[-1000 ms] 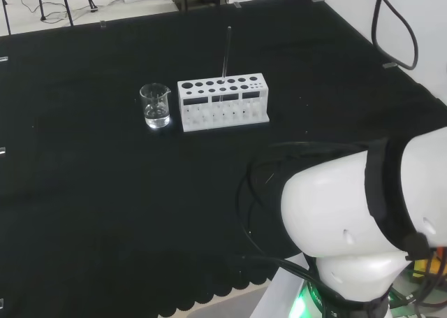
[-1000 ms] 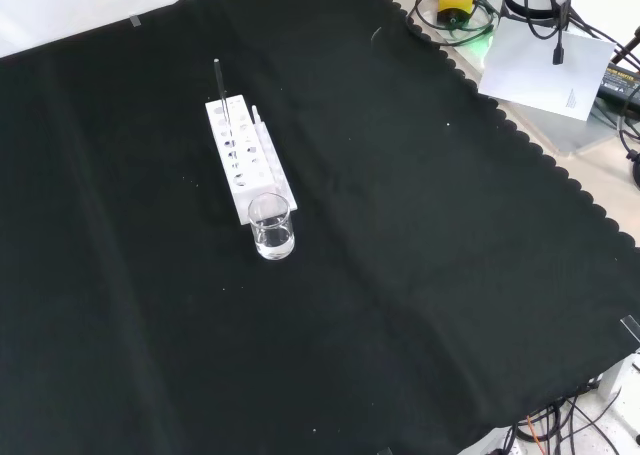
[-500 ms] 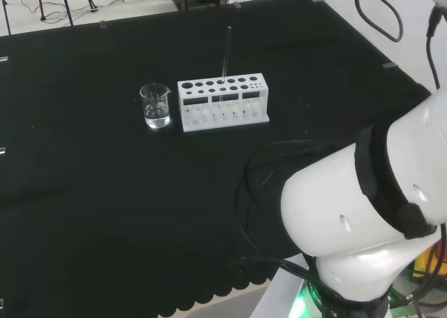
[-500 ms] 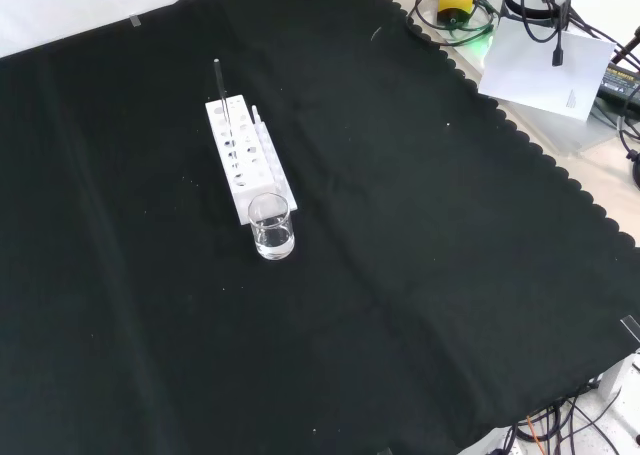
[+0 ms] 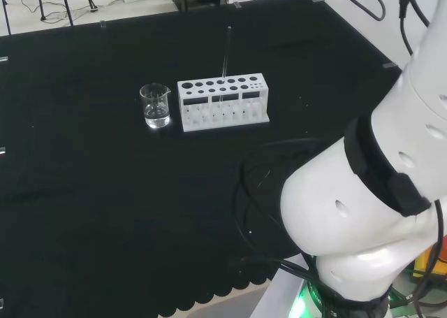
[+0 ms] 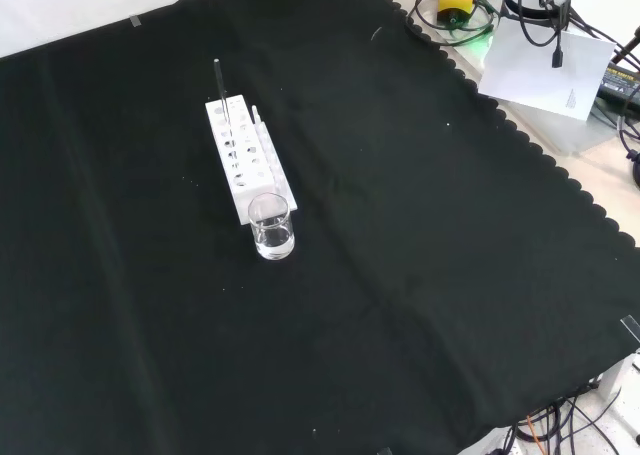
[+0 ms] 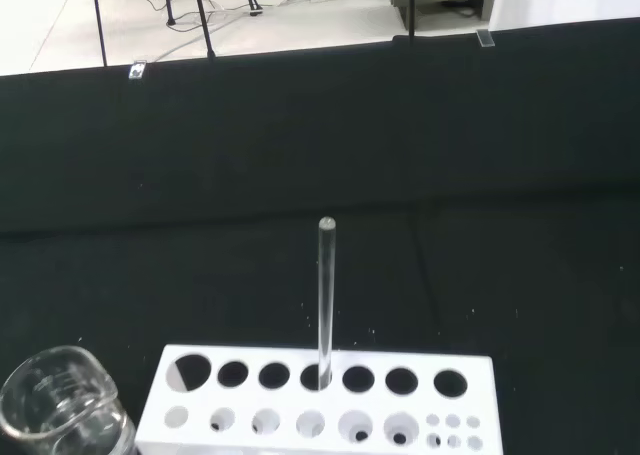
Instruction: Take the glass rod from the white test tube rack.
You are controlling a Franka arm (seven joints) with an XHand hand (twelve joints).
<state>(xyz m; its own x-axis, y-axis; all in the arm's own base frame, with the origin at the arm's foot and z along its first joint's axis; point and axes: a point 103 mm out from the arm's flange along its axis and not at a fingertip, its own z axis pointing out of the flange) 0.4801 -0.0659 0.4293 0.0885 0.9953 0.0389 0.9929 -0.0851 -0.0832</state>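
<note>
A thin glass rod [image 5: 225, 52] stands upright in a hole of the white test tube rack [image 5: 222, 103] near the middle of the black cloth in the head view. From the front, the rod [image 6: 219, 93] rises from the middle of the rack [image 6: 248, 158]. The wrist view looks across the rack [image 7: 318, 400] with the rod [image 7: 325, 300] standing in its back row of holes.
A small clear glass beaker [image 5: 155, 106] stands just left of the rack in the head view, and at the rack's near end in the front view [image 6: 272, 227]. The arm's big white links [image 5: 370, 213] fill the head view's lower right. Cables lie beyond the cloth's scalloped edge [image 6: 500, 115].
The arm's white links in the head view have swung upward and slightly to the left. The rack, rod and beaker have not moved.
</note>
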